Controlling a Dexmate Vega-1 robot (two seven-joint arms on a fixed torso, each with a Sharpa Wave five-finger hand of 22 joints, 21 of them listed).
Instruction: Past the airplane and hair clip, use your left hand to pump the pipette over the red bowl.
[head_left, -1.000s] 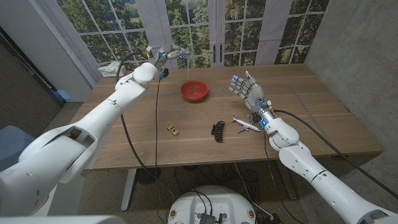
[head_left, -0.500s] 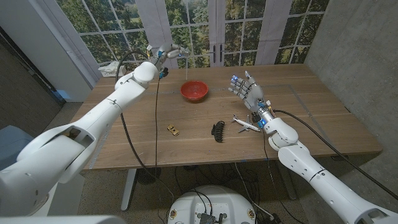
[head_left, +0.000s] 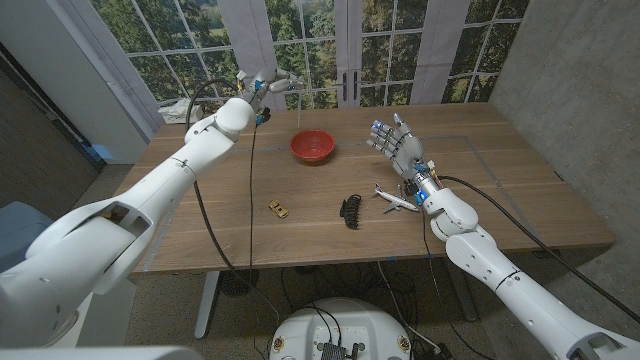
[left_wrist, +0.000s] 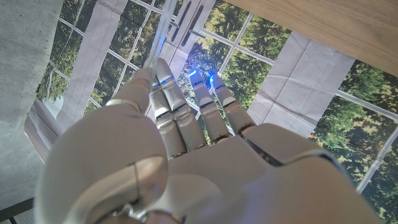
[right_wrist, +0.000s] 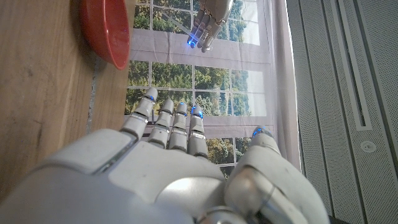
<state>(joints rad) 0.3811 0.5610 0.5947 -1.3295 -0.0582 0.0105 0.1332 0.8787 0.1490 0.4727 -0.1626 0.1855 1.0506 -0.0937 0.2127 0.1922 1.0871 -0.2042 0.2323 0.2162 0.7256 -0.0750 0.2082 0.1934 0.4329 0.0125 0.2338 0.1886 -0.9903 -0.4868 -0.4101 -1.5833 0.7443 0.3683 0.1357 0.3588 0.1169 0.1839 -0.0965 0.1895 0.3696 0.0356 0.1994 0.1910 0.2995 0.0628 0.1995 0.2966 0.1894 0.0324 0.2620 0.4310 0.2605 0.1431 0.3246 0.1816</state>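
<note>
The wooden desk (head_left: 520, 190) carries the red bowl (head_left: 312, 146) at its far middle, with the airplane (head_left: 397, 198) and hair clip (head_left: 349, 209) nearer. The left robot hand (head_left: 268, 84) hangs raised above the bowl, pinching the clear pipette (head_left: 297, 100), its tip over the bowl. The right robot hand (head_left: 398, 142) waits, fingers spread, holding nothing. Next, it seems, keep the tip over the bowl and squeeze.

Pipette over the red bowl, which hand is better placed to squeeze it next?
Left. The left hand already holds the pipette, raised above the red bowl. The right hand stands open and empty near the toy airplane.
</note>
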